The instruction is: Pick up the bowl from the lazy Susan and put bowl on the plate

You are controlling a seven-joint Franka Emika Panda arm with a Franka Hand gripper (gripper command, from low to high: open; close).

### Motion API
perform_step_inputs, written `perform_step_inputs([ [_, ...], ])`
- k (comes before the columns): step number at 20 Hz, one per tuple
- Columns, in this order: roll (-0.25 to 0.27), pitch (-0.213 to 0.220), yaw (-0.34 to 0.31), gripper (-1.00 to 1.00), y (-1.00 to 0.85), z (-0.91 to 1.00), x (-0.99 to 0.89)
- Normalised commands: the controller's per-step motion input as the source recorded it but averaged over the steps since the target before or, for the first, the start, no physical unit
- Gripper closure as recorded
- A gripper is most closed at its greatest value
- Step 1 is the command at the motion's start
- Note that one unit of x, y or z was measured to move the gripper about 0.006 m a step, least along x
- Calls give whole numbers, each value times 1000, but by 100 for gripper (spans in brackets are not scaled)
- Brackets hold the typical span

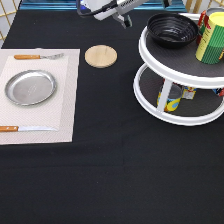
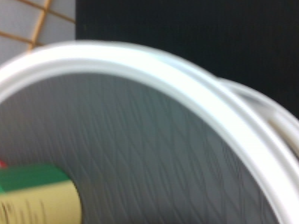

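Gripper (image 1: 124, 20), jaws open, poised above the desk left of the black bowl (image 1: 172, 29) on the lazy Susan's (image 1: 165, 65) top tier, silver plate (image 1: 30, 87) far left; risk: jaws nudging the adjacent yellow-green can (image 1: 212, 37).
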Motion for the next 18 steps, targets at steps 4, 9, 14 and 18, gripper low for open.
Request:
perform_step_inputs([
  [4, -130, -41, 9, -100, 421, -296, -1000],
  [9, -165, -110, 6, -100, 749, -122, -606],
  [14, -159, -63, 2, -100, 356, -155, 73],
  [18, -103, -37, -2, -100, -94, -270, 49],
])
